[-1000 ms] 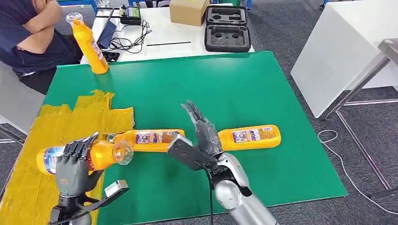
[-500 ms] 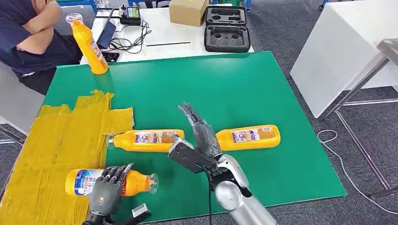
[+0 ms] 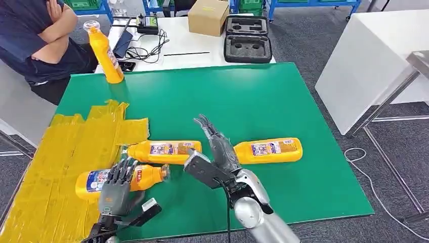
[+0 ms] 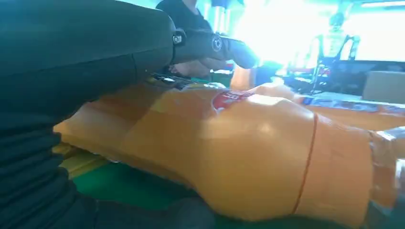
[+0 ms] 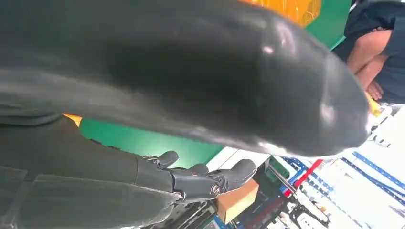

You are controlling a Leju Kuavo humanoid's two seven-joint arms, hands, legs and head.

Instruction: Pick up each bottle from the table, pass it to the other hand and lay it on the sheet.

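An orange bottle with a blue label (image 3: 91, 181) (image 4: 248, 143) lies on its side, its base on the yellow sheet (image 3: 60, 147) and its neck over the green table (image 3: 253, 91). My left hand (image 3: 117, 186) is letting go of it, fingers (image 4: 210, 45) straight over its middle. My right hand (image 3: 217, 149) (image 5: 191, 76) hovers open with fingers stretched forward, between two more orange bottles lying flat: one (image 3: 162, 151) to its left, one (image 3: 270, 149) to its right. A further orange bottle (image 3: 104, 54) stands upright at the far left corner.
A person (image 3: 40, 40) sits with folded arms beyond the far left corner. Behind the green table a white table carries a cardboard box (image 3: 207, 15), a black foam case (image 3: 248, 35) and cables (image 3: 144, 45). A white bench (image 3: 369, 61) stands to the right.
My left hand has brought the blue-label bottle down from above the sheet to the table's near left. The right hand has barely moved. The camera has tilted slightly.
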